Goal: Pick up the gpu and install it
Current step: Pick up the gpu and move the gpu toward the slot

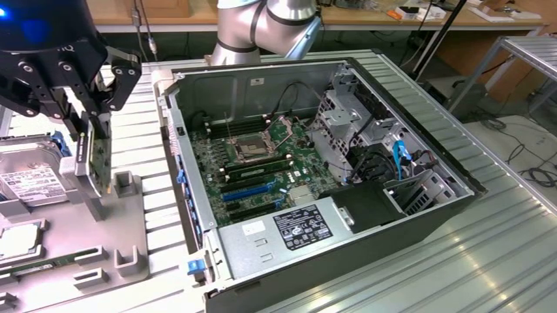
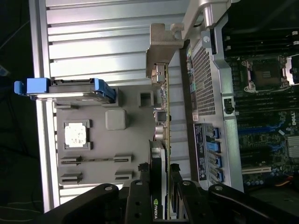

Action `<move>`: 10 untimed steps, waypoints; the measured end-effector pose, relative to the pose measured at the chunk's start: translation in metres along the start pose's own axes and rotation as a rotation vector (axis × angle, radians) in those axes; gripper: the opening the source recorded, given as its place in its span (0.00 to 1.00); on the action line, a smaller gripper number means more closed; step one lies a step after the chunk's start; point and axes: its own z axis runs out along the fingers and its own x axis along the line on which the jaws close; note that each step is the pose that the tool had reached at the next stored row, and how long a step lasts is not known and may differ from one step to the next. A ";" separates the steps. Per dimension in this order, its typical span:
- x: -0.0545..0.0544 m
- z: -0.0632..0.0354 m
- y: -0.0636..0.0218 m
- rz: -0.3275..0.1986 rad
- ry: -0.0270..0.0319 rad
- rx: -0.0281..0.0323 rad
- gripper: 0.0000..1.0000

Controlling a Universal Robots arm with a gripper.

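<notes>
The gpu (image 1: 92,153) stands on its edge over the grey parts fixture (image 1: 130,228) at the exterior view's left, its silver bracket at the end facing away from the exterior camera. My gripper (image 1: 85,114) is shut on the card's upper edge, one black finger on each face. In the wrist view the gpu (image 2: 162,116) runs edge-on away from my gripper (image 2: 161,198), with its fingers (image 2: 139,196) clamped on both sides. I cannot tell whether the card's lower edge still sits in the fixture's holder. The open computer case (image 1: 435,163) lies beside it, its motherboard (image 1: 252,156) and blue card slots (image 1: 248,191) exposed.
A grey hard drive (image 1: 26,182) with blue rails (image 2: 70,88), a processor (image 2: 76,134) and a memory stick (image 2: 96,159) lie on the fixture. The case's power supply (image 1: 287,228), drive cage (image 1: 348,124) and cables (image 1: 383,163) fill its near and right sides. The arm's base (image 1: 261,26) rises behind the case.
</notes>
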 end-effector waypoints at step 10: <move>-0.015 0.0004 0.0014 0.000 0.0028 0.0003 0.27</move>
